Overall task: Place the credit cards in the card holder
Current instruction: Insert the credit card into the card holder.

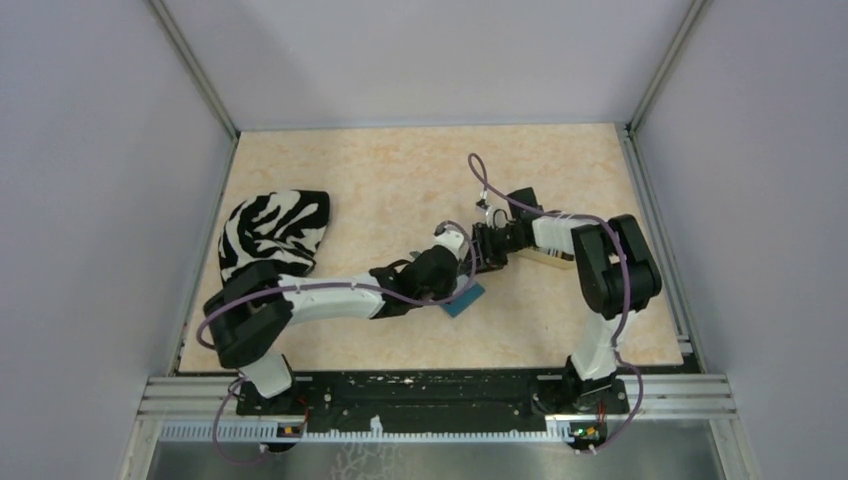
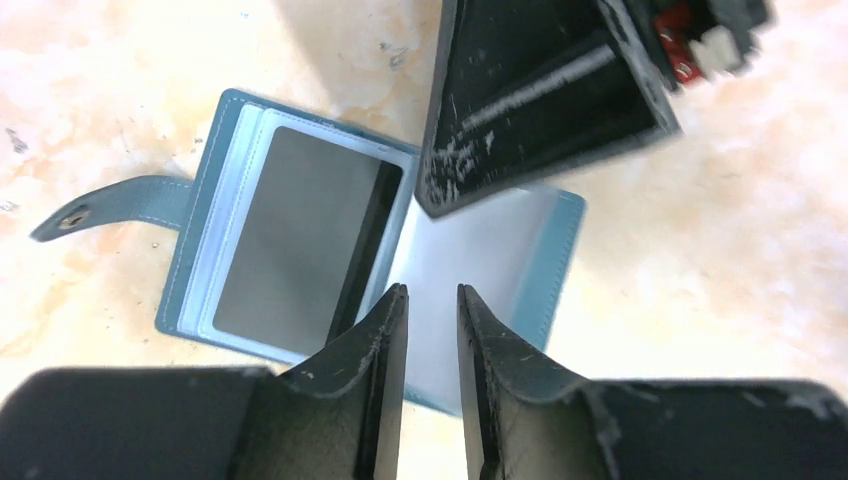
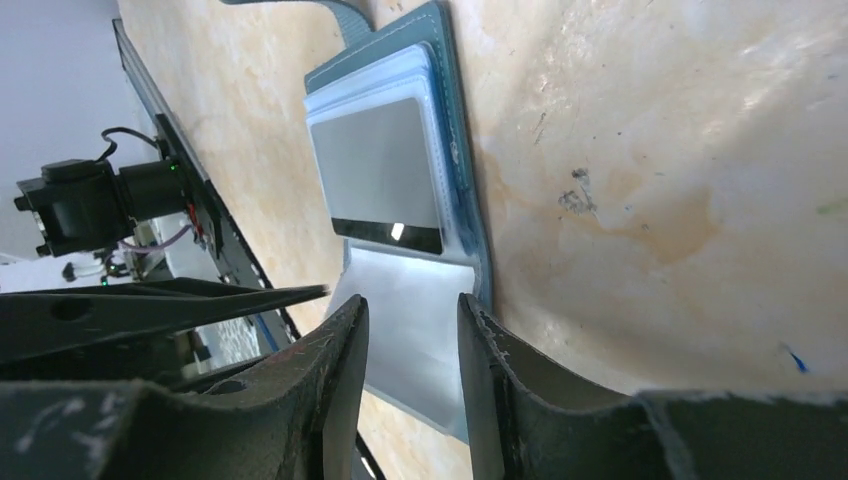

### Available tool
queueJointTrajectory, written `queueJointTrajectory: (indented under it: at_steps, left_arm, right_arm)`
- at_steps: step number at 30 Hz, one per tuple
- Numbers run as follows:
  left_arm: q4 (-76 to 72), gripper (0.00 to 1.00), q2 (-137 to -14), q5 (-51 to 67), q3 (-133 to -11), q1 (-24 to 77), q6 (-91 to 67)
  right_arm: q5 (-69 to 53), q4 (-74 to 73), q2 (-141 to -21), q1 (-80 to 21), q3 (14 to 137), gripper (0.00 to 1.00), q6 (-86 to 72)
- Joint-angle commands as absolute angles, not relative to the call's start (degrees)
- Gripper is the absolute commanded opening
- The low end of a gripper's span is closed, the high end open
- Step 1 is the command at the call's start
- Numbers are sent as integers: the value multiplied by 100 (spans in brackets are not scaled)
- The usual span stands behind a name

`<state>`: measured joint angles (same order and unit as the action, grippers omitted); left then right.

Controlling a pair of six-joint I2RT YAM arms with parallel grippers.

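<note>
The teal card holder (image 2: 555,265) lies open on the table, its snap tab (image 2: 120,200) pointing away. A grey-silver credit card (image 2: 290,245) with a dark stripe sits in the clear sleeve of one half; the other half shows an empty pale sleeve. My left gripper (image 2: 432,300) hovers over the holder's fold, open by a narrow gap with nothing between the jaws. My right gripper (image 3: 412,310) hangs over the empty half from the opposite side, also open and empty. The right wrist view shows the holder (image 3: 458,120) and the card (image 3: 378,170). From above, both arms meet over the holder (image 1: 466,299).
A zebra-striped pouch (image 1: 275,232) lies at the left of the beige table (image 1: 400,170). A beige tray (image 1: 548,257) is partly hidden under the right arm. Grey walls close in the table on three sides.
</note>
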<state>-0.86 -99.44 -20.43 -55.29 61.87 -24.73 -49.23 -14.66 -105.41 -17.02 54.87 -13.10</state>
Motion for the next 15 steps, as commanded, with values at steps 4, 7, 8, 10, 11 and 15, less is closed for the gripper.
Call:
queueJointTrajectory:
  at_steps: [4,7,8,10,11,15]
  left_arm:
    - [-1202,40,-8443,-1540,-4576,6157,-1701]
    - [-1272,54,-8104,-1770,-4134,6016,-1631]
    - [-1276,57,-8012,-1708,-4040,5898,-1627]
    - [-1248,67,-7851,-1556,-3865,5599,-1680]
    - [-1290,75,-7782,-1413,-3776,5399,-1680]
    - [-1382,95,-7701,-510,-3640,4470,-1584]
  right_arm:
    - [-5388,-1896,-9634,-1523,5783,38,230]
    - [-5692,-1998,-9184,-1554,5690,38,984]
    - [-5736,-1995,-8991,-1605,5601,38,1233]
    - [-5749,-1987,-8599,-1778,5365,38,1899]
    - [-5751,-1998,-8410,-1901,5224,40,2256]
    - [-6041,-2259,-7776,-2298,4774,44,3912]
